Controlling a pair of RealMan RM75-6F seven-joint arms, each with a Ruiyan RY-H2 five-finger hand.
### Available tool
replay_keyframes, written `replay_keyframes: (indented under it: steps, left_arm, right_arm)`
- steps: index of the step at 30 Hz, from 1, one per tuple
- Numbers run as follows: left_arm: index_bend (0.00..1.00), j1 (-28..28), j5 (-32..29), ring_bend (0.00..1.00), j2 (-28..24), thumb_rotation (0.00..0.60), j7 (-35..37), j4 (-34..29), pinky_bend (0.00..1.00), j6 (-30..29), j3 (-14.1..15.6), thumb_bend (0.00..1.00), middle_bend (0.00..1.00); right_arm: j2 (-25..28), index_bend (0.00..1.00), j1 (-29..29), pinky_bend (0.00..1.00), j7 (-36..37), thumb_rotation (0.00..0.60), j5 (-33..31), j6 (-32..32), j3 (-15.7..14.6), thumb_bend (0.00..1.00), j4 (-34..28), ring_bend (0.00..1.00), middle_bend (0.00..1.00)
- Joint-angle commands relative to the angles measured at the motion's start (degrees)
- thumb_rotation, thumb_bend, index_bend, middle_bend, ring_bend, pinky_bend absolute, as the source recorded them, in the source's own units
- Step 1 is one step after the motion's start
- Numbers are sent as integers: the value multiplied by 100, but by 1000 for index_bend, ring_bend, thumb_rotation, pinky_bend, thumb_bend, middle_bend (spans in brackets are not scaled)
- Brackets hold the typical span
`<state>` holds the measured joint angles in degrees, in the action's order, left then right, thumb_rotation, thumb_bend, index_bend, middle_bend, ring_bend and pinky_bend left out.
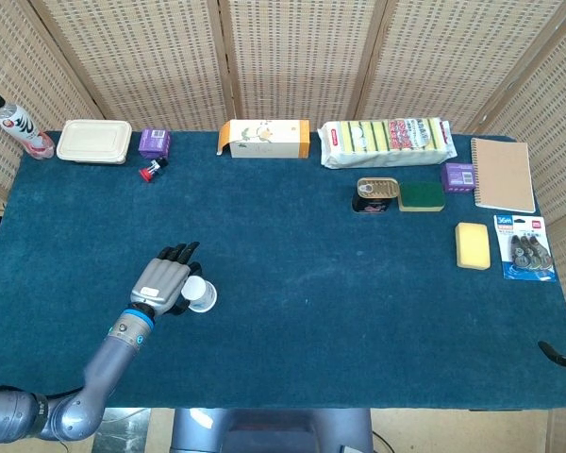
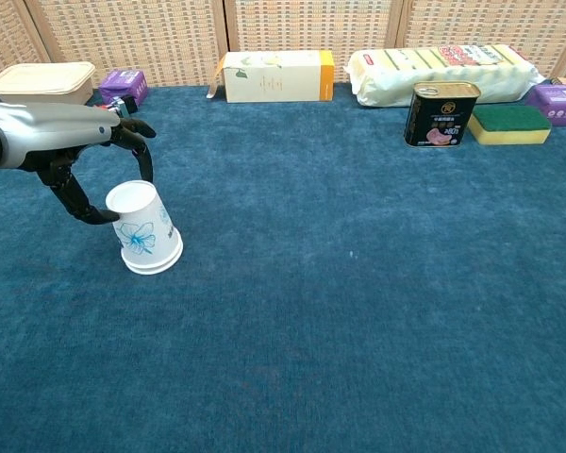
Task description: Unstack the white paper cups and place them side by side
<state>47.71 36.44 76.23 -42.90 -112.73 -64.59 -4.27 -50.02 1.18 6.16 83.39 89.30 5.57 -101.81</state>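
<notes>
The left hand reaches in from the table's seven o'clock corner, forearm low over the cloth, palm down and arched beside the white paper cups. Its dark fingers curve down behind the stack while the thumb comes at the near side, its tip touching or just shy of the upper wall; I cannot tell which. The hand is wide and has nothing closed in it. From the head view the hand is at the stack's nine o'clock side, with the cups in plain view.

The stack is smooth white paper with a blue flower print, tapered, standing mouth-down on the fuzzy blue table cloth. Its long axis is nearly upright, leaning a little toward ten o'clock, flat base uppermost.

Only dark fingertips of the right hand show, at the four o'clock edge.
</notes>
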Motion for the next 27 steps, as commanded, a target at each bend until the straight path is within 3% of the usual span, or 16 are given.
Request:
replay_keyframes:
  steps: [1, 13, 22, 27]
  left_arm:
    - [350, -1, 26, 0, -22, 600, 5, -39, 83, -34, 14, 300, 0]
    - [351, -98, 368, 0, -570, 600, 174, -722, 83, -322, -43, 300, 0]
    - [352, -484, 1178, 0, -2026, 600, 957, -1805, 83, -326, -158, 298, 0]
    - [352, -904, 1794, 0, -2731, 600, 1552, -1858, 83, -277, -8, 298, 0]
  right_arm:
    - [2, 86, 1, 0, 7, 600, 2, 0, -2, 0, 0, 0, 0]
    - [6, 86, 5, 0, 27, 600, 13, 6, -12, 0, -2, 0, 0]
    - [-11, 86, -5, 0, -28, 600, 61, -3, -36, 0, -30, 0, 0]
    - [-29, 86, -6, 0, -98, 600, 94, -6, -60, 0, -60, 0, 0]
